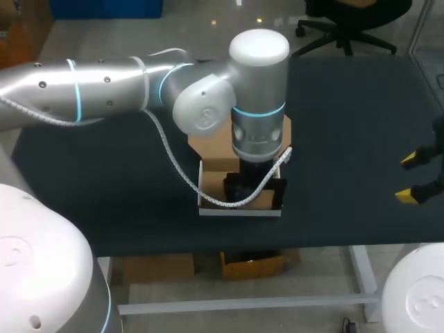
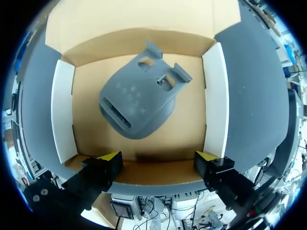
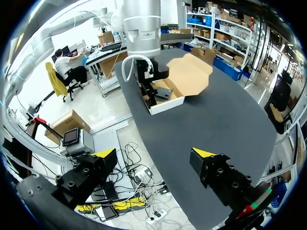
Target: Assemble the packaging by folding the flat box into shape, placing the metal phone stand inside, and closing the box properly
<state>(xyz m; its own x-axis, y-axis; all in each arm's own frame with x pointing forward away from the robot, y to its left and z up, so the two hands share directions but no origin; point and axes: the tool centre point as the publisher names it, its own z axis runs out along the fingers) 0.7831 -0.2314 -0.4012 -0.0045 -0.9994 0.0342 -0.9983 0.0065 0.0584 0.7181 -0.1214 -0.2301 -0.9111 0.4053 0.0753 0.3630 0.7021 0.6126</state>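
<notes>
The left hand (image 2: pixel 157 156) was open, lowered into the box (image 2: pixel 211 96), the stand (image 2: pixel 136 103) lying loose inside, ready for closing.

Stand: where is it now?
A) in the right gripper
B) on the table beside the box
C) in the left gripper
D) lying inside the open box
D: the stand lies on the floor of the box, and the left gripper is open, its fingers clear of the stand.
</notes>
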